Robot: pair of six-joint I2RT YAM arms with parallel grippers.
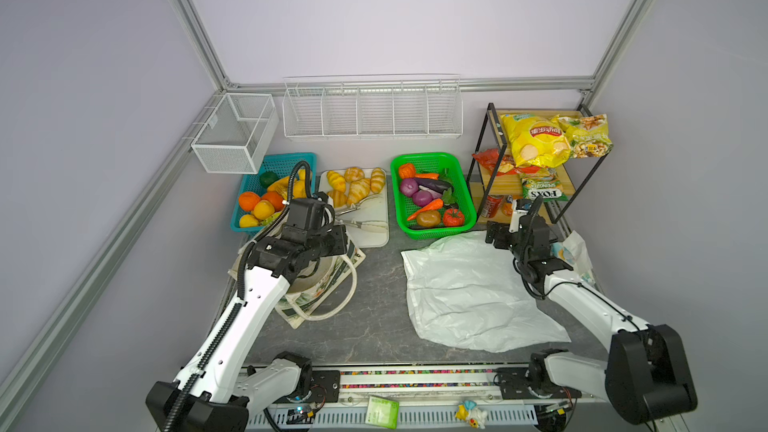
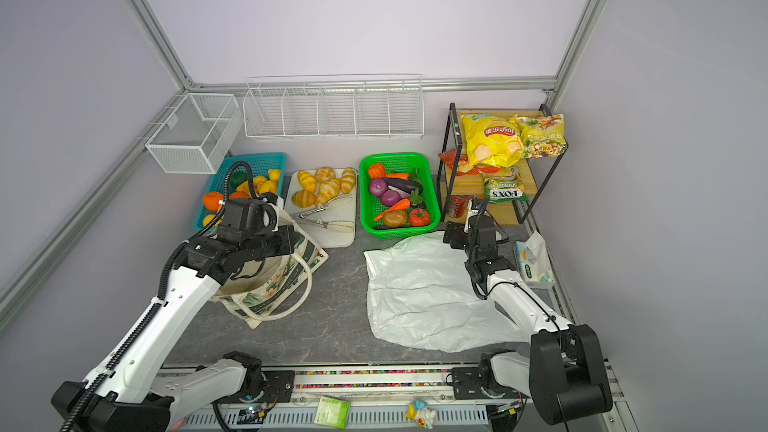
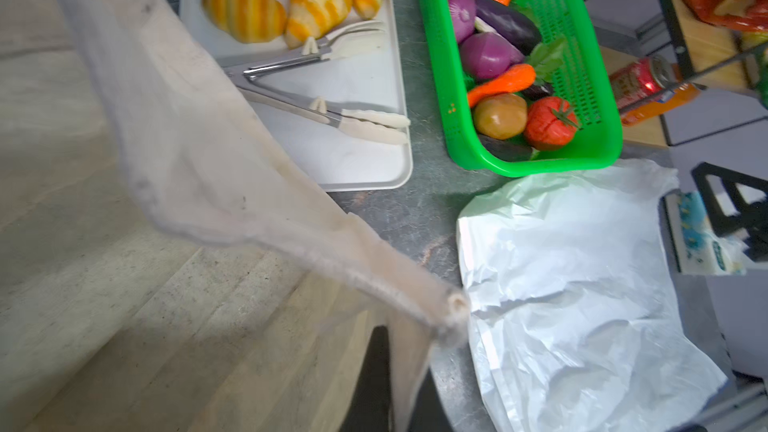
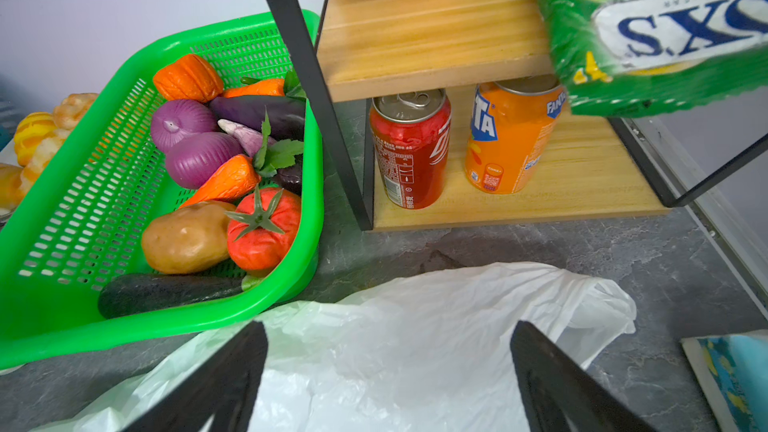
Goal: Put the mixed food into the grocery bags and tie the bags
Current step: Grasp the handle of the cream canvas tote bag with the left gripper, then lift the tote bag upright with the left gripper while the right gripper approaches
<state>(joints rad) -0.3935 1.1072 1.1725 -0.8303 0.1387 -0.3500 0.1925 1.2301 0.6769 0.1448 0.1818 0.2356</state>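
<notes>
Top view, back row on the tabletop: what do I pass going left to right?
Teal fruit basket → white croissant tray → green vegetable basket → wooden shelf rack.

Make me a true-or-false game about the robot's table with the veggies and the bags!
1. The tomato lies in the green basket. True.
2. The yellow snack packets are inside the white plastic bag. False: both lie on top of the shelf rack.
3. The left gripper is shut on the rim of the cream tote. True.
4. The right gripper holds the potato. False: it is open and empty over the plastic bag, and the potato lies in the basket.
5. Tongs lie on the white tray near the croissants. True.
</notes>
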